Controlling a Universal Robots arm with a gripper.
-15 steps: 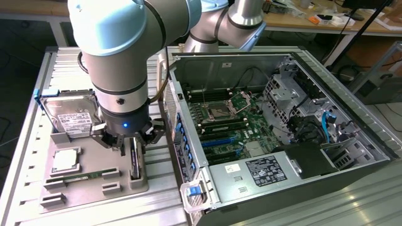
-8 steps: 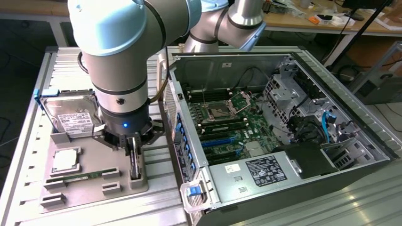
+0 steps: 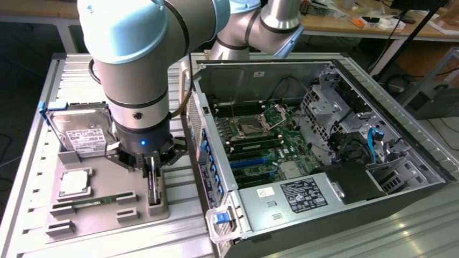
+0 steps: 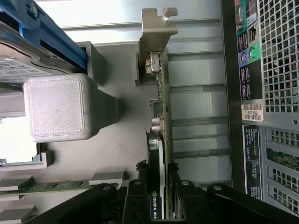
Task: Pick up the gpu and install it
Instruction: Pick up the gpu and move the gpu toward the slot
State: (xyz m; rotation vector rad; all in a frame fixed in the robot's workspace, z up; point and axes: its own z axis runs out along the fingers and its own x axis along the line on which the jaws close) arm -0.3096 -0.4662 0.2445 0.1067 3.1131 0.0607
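Grey arm [image 3: 136,80] vertical — claw [image 3: 152,178] down over gpu [image 4: 160,107].

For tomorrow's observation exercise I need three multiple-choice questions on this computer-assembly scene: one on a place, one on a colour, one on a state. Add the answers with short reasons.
1. Where is the gpu?
A standing on edge in the grey tray
B flat on a shelf
C hanging in mid-air

2. What colour is the memory stick on the tray?
A red
B green
C white

3. How is the computer case?
A side open
B closed all round
C wrapped in foil

Answers:
1 A, it stands in its tray slot with the tool over it.
2 B, its board is green.
3 A, the motherboard shows inside.
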